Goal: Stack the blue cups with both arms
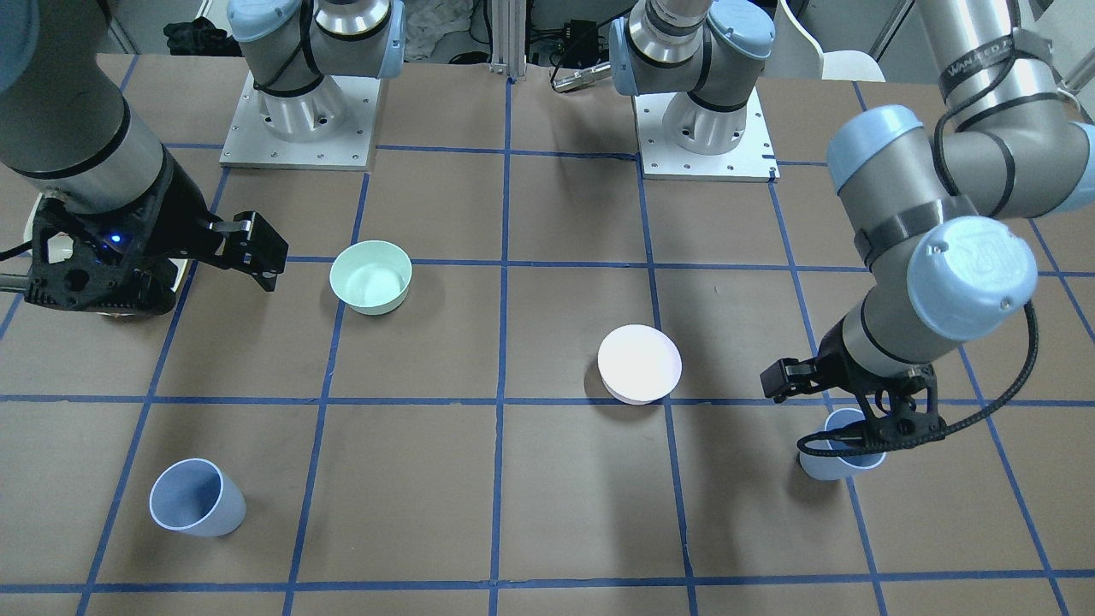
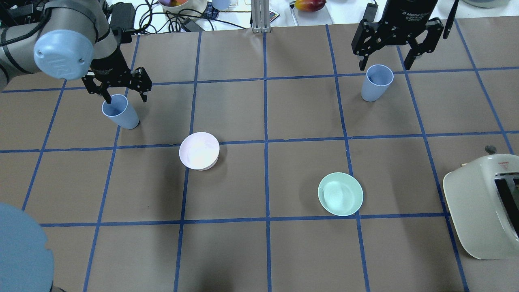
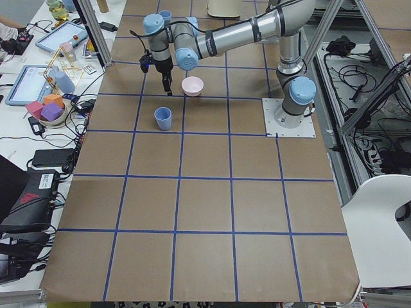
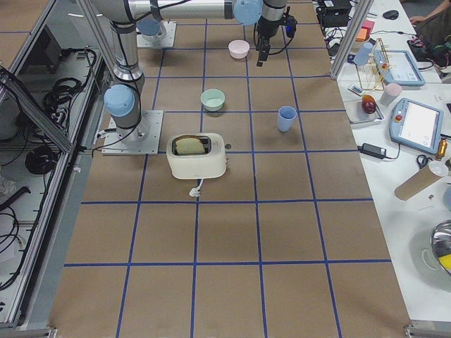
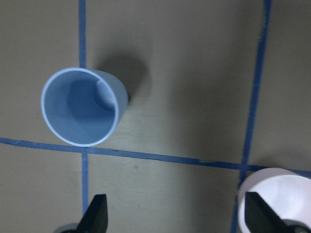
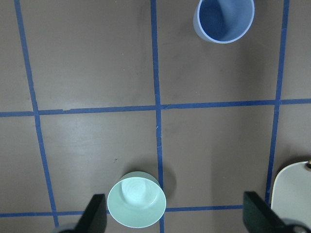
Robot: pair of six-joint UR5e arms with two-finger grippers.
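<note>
Two pale blue cups stand upright on the table. One cup is at the far left, also in the left wrist view. My left gripper hovers open just above it, the cup offset to one side of the jaws. The other cup stands at the far right, also in the right wrist view and the front view. My right gripper is open and empty, held high above the table, away from that cup.
A pale pink bowl stands upright near the left cup. A mint green bowl stands right of centre. A cream toaster sits at the near right edge. Cables and clutter lie beyond the table's far edge.
</note>
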